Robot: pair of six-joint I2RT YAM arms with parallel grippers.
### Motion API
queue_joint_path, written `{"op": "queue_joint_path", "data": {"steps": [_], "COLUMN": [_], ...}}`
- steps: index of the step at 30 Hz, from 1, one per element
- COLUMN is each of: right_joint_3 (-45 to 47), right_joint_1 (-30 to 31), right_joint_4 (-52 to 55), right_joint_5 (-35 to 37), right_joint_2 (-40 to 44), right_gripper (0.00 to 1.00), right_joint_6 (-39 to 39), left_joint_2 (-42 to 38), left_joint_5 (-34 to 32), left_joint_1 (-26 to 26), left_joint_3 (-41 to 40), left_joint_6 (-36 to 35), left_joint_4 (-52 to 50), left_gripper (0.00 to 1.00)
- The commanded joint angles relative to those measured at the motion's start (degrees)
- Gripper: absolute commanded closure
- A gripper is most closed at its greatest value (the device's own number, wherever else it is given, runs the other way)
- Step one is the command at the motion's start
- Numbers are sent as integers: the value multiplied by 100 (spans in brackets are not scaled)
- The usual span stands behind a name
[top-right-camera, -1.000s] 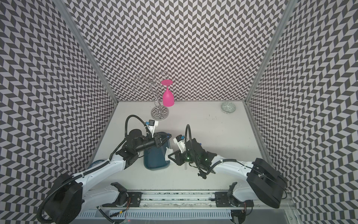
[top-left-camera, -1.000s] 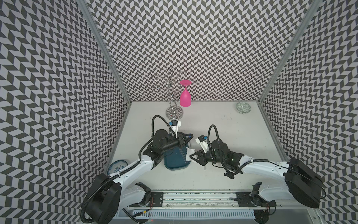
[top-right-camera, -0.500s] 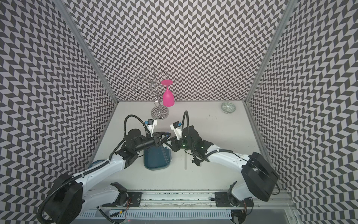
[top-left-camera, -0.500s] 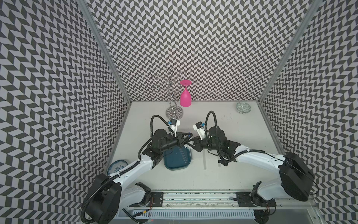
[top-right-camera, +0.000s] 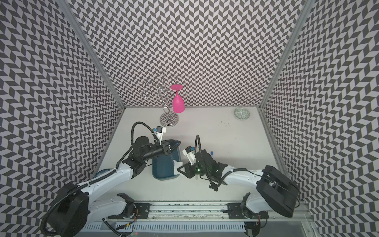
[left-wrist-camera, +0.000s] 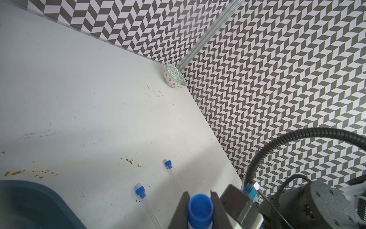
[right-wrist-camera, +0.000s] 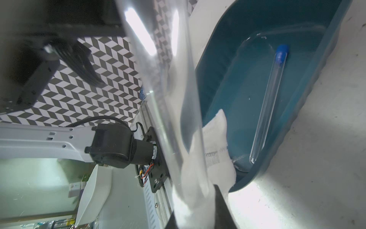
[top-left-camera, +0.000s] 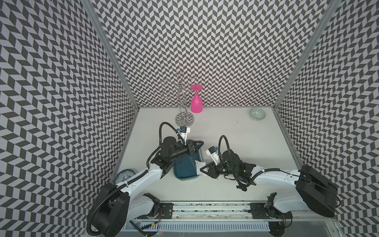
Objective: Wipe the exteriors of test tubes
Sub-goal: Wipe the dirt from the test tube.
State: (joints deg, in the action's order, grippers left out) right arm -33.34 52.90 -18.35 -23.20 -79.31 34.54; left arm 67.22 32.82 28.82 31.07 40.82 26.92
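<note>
- Both top views: left gripper over the teal plastic tray; right gripper pinches crumpled white tissue beside it.
- Left wrist: jaws clamped on a clear blue-capped test tube; two more tubes lie on the white table.
- Right wrist: another tube lies in the tray.

Robot lab test booth, chevron-patterned walls (three sides), white tabletop, arms on front rail
</note>
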Motion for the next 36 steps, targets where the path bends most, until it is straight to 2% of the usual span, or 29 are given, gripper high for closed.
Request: {"op": "queue_joint_path", "data": {"steps": [1, 8, 12, 16, 27, 31, 36], "right_joint_3": [-457, -1438, -1709, -1372, 93, 57, -579], "right_joint_1": [-162, -584, -702, -664, -13, 14, -105], "right_joint_4": [-115, 110, 133, -143, -768, -733, -345], "right_joint_5": [303, 77, -262, -440, -116, -48, -50], "right_joint_2": [180, -297, -543, -475, -138, -151, -244], "right_gripper": [81, 81, 82, 82, 82, 82, 82], "right_joint_6": [-128, -728, -829, -565, 252, 224, -191], "left_joint_2": [-17, -19, -14, -8, 11, 10, -4], "left_joint_5": [135, 151, 150, 145, 128, 139, 159], "left_joint_1": [-30, -28, -21, -34, -62, -86, -95], "left_joint_3": [-53, -75, -83, -75, -92, -92, -110], "left_joint_6": [58, 93, 95, 75, 49, 40, 23], "left_joint_4": [204, 222, 240, 230, 236, 226, 203], "left_gripper": [81, 81, 81, 81, 81, 81, 81]}}
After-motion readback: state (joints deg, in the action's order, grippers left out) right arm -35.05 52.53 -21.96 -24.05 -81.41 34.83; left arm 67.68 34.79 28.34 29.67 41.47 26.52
